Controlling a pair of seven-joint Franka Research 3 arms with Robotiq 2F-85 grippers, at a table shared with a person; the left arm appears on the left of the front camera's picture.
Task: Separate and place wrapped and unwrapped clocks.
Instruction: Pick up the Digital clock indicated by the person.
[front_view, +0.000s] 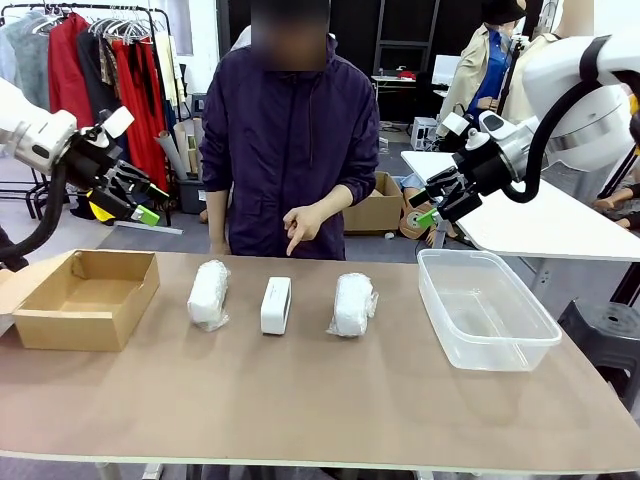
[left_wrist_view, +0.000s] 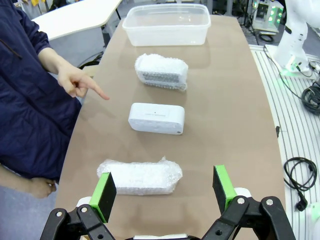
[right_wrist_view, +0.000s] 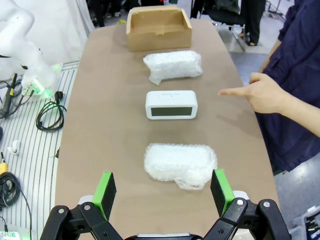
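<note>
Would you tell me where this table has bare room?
Bare: the table's wide near strip, before the clock row; the cardboard box and clear tub look empty. Crowded: gaps between left wrapped clock, bare clock and right wrapped clock.

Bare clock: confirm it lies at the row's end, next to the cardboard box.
Wrong. The bare clock lies in the row's middle, between the left wrapped clock and the right wrapped clock; the left wrapped clock is next to the cardboard box. The front view shows it.
</note>
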